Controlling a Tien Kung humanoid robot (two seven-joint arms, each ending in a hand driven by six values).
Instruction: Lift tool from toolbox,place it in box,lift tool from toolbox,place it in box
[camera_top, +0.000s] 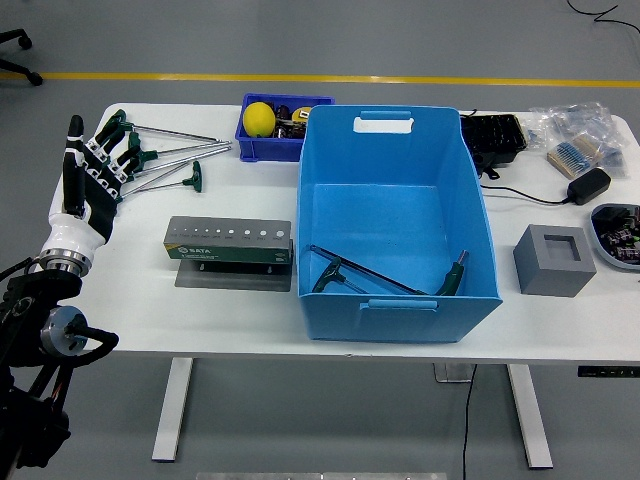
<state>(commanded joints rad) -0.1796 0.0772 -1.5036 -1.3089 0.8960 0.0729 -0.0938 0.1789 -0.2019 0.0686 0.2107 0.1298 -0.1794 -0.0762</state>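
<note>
Two tools lie in the big blue box, down on its floor near the front wall. Both have green handles and long thin metal bars. One bar lies slanted across the floor, and the two tools look like they touch.

More tools of the same kind lie on the white table at the far left. They are spread out like a fan, with the green handles to the left and the bars pointing right.

The gray tool holder stands between those tools and the blue box. I see a row of small holes on top, and no tool stands in it.

My left hand is over the left edge of the table, just beside the green handles. My fingers are straight and spread apart, and they hold nothing. I cannot see my right hand.

I think both tools are in the box, so the job looks done, or almost done. If one more tool has to go, I would need to reach over a green handle, close my fingers around it, lift it up, and carry it right, over the holder, to the box.
</note>
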